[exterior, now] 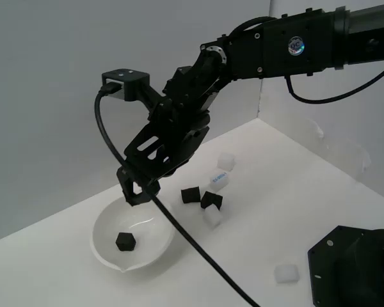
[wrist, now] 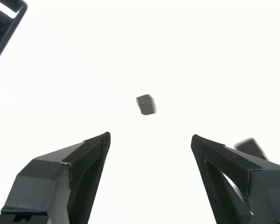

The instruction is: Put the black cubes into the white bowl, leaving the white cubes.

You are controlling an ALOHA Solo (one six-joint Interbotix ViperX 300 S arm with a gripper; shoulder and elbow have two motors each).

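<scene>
Now the gripper (exterior: 136, 192) hangs spread and empty over the white bowl (exterior: 105, 227) at lower left, one black cube (exterior: 125, 241) resting inside it.

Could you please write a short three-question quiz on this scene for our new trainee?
1. True or false: one black cube already lies inside the white bowl.
2. How many black cubes lie on the table outside the bowl?
A. none
B. two
C. four
3. Fill in: in the wrist view, the gripper has its fingers spread ____, with nothing between them.

Key
1. True.
2. B: two black cubes on the table lie among the white cubes.
3. Open: it hangs above the bowl, empty.
</scene>
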